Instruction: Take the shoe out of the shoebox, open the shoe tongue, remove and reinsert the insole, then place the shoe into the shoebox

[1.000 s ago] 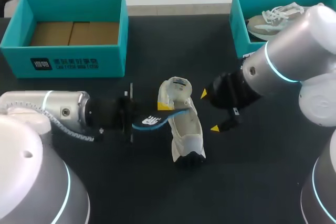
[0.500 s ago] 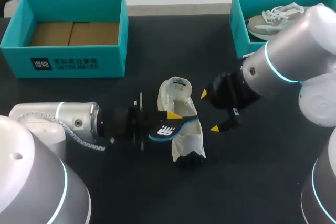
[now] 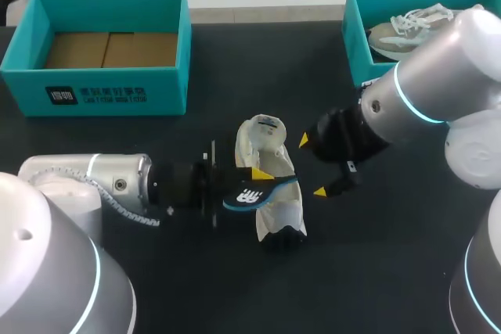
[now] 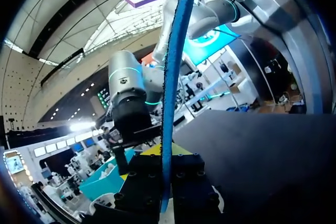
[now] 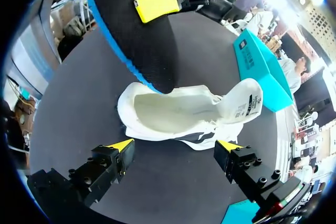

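Insole (image 3: pixel 255 193), clamped between left fingers (image 3: pixel 262 172), advanced over shoe (image 3: pixel 283 213).

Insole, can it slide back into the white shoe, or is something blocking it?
Nothing visible blocks it. The left tool holds the insole over the shoe's open mouth, and the right tool sits open beside the shoe.

The left arm lies low and level, its gripper (image 3: pixel 254 181) clamped on the insole (image 3: pixel 278 186). The right gripper (image 3: pixel 311 166) hovers opposite, fingers spread wide.
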`<action>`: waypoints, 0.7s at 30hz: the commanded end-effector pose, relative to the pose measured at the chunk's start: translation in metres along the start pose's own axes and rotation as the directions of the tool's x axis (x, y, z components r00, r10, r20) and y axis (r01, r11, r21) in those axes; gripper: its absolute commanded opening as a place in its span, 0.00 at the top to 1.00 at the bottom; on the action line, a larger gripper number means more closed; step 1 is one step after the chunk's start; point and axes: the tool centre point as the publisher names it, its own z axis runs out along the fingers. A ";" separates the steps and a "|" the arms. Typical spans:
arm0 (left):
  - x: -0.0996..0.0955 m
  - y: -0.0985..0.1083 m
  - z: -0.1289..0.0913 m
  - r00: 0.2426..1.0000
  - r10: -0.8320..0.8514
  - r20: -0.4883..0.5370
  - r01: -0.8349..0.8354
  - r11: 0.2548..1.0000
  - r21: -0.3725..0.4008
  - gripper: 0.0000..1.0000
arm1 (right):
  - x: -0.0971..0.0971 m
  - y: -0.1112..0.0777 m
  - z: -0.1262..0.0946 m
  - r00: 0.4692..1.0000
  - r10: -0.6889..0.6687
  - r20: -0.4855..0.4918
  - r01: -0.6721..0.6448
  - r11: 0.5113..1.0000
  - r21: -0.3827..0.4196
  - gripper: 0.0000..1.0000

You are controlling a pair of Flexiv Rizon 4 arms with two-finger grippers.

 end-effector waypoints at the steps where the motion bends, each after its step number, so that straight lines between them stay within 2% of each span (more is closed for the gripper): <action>1: 0.001 0.013 0.009 1.000 0.003 0.003 -0.003 1.000 0.007 1.00 | 0.001 0.000 0.001 1.000 -0.001 0.002 0.001 1.000 0.000 0.00; 14: 0.004 0.034 0.017 1.000 -0.009 -0.018 0.008 0.999 -0.038 1.00 | 0.001 0.000 0.001 1.000 -0.001 0.002 0.001 1.000 0.000 0.00; 21: 0.009 0.032 0.013 1.000 -0.019 -0.011 0.019 0.999 -0.036 1.00 | 0.001 0.000 0.001 1.000 -0.001 0.002 0.001 1.000 0.000 0.00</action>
